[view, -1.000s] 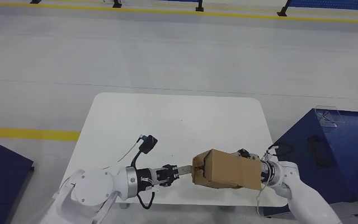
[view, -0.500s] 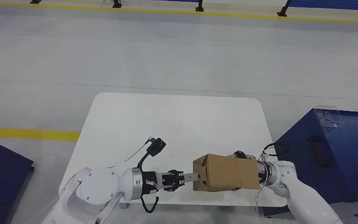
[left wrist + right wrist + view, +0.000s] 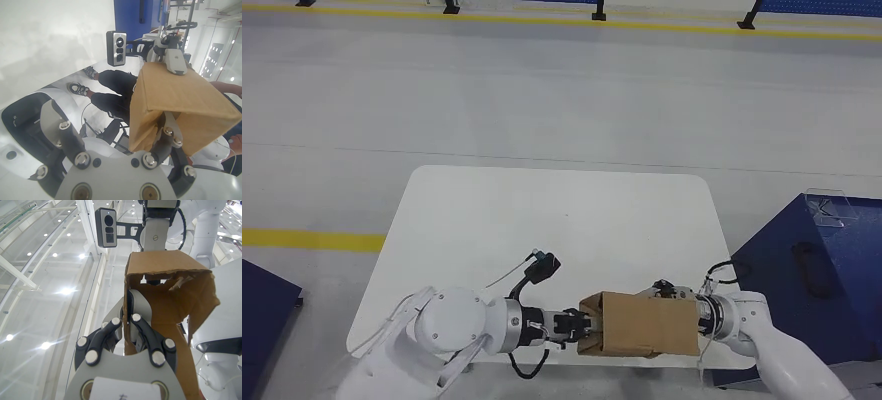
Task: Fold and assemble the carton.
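At the lower middle of the top view, the brown carton (image 3: 640, 324) was in the air above the near edge of the white, round-cornered surface (image 3: 542, 220), held by the right arm alone. The left tool (image 3: 580, 327) met its left end and the right tool (image 3: 699, 317) its right end. Grey floor with a yellow line (image 3: 312, 240) surrounded the surface, and a blue cabinet (image 3: 817, 270) stood at the right edge.

Low in the left wrist view, the left tool (image 3: 109, 113) stood open, fingers wide apart. One finger (image 3: 170, 119) reached inside the open end of the carton (image 3: 179, 94), and the other sat well clear at lower left. At upper right, the right tool's finger (image 3: 174, 63) lay flat on the carton's far panel.

Along the bottom of the right wrist view, a white label (image 3: 122, 391) bore a dark mark too cut off to read. Above it the right tool (image 3: 126, 321) was clamped on a side wall of the carton (image 3: 164, 264). Ceiling lights (image 3: 66, 291) and white beams showed at the left.
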Robot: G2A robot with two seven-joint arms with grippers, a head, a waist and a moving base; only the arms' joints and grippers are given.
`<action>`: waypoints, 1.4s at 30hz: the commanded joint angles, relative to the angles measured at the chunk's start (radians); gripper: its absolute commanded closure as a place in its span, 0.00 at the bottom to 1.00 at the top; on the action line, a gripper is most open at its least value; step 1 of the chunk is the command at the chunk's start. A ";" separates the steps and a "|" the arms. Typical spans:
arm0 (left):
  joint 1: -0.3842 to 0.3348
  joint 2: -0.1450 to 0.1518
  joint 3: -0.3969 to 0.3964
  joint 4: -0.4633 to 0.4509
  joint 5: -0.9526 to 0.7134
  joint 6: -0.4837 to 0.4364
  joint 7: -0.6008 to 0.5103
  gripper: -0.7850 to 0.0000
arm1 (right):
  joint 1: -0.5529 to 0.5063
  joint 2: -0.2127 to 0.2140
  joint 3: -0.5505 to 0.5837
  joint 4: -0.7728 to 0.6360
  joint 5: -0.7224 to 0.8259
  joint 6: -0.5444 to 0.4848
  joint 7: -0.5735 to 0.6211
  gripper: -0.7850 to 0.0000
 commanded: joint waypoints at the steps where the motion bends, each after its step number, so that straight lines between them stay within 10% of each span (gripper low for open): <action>1: -0.005 -0.001 0.002 0.000 -0.005 0.003 0.009 0.00 | -0.001 0.004 -0.002 -0.002 -0.003 -0.004 0.004 1.00; 15: 0.221 0.051 -0.341 -0.189 -0.126 -0.112 0.053 0.00 | 0.003 0.011 -0.004 0.027 0.026 0.005 -0.005 1.00; 23: 0.221 0.051 -0.341 -0.189 -0.126 -0.112 0.053 0.00 | 0.006 0.008 0.001 0.014 0.013 -0.053 -0.137 1.00; 29: 0.221 0.051 -0.341 -0.189 -0.126 -0.112 0.053 0.00 | 0.035 0.004 0.004 -0.008 0.366 -0.220 -0.755 1.00; 35: 0.221 0.051 -0.341 -0.189 -0.126 -0.112 0.053 0.00 | 0.087 0.011 0.032 -0.180 0.784 -0.656 -1.490 1.00; 42: 0.221 0.051 -0.341 -0.189 -0.126 -0.112 0.053 0.00 | 0.162 0.012 0.030 -0.280 0.761 -1.094 -1.971 1.00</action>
